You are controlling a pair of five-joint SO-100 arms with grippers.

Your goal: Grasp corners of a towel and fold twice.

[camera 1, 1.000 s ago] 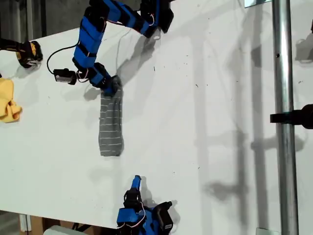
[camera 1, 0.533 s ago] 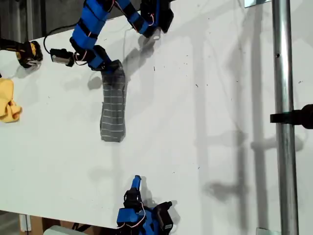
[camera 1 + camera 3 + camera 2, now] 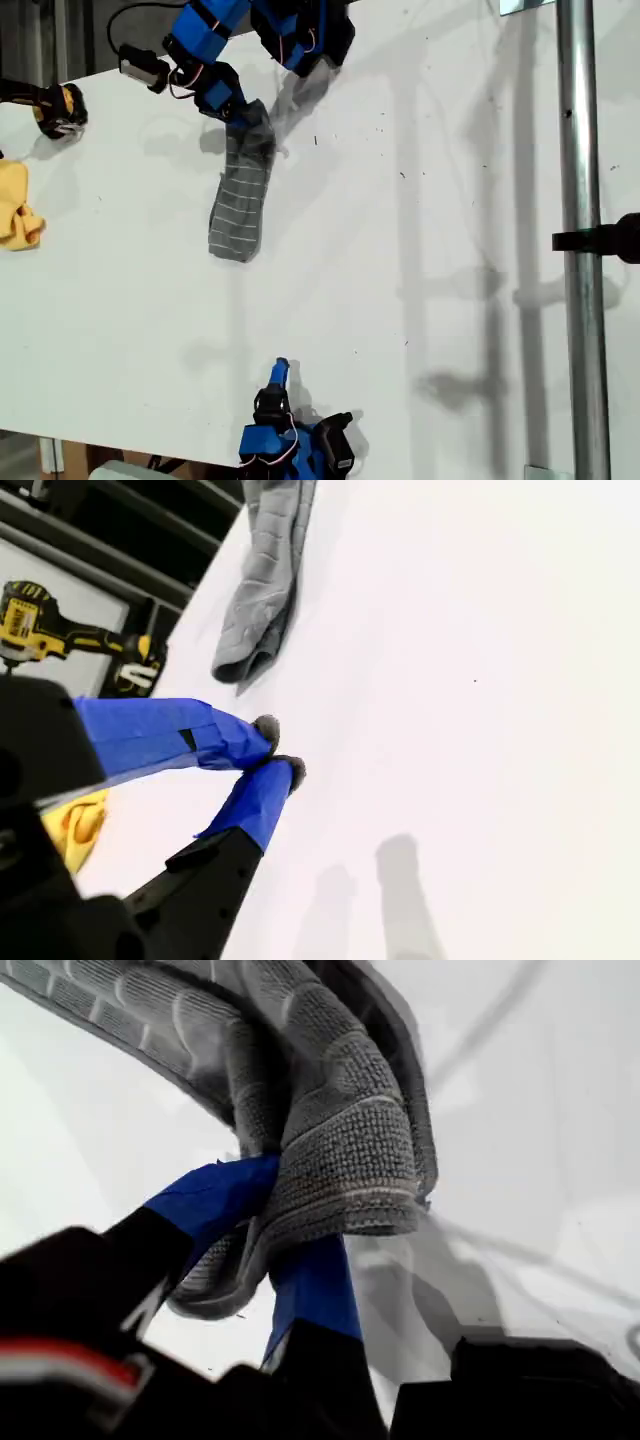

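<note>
1. Clamped tight, my first gripper (image 3: pixel 285 1250) is pinching a bunched end of the towel (image 3: pixel 240 205); in the first wrist view the grey cloth is wadded between the two blue jaws and curling over them.
2. In the exterior view that gripper (image 3: pixel 240 112) is holding the cloth's far end up near the table's (image 3: pixel 420 250) top edge, towards the exterior view's left, while the rest of the towel is trailing down onto the white surface as a narrow striped strip.
3. My second gripper (image 3: pixel 278 750) is sitting by the table's near edge with its tips all but together and nothing between them; the towel (image 3: pixel 265 590) is lying well apart from it.
4. Judging by the narrow strip, the cloth is looking folded once lengthwise already, though I cannot count the layers.
5. The second fold is looking not yet done: the raised end is not laid over the lower end.
6. A yellow cloth (image 3: pixel 18 205) and a drill (image 3: pixel 55 108) are lying at the exterior view's left, clear of the work.
</note>
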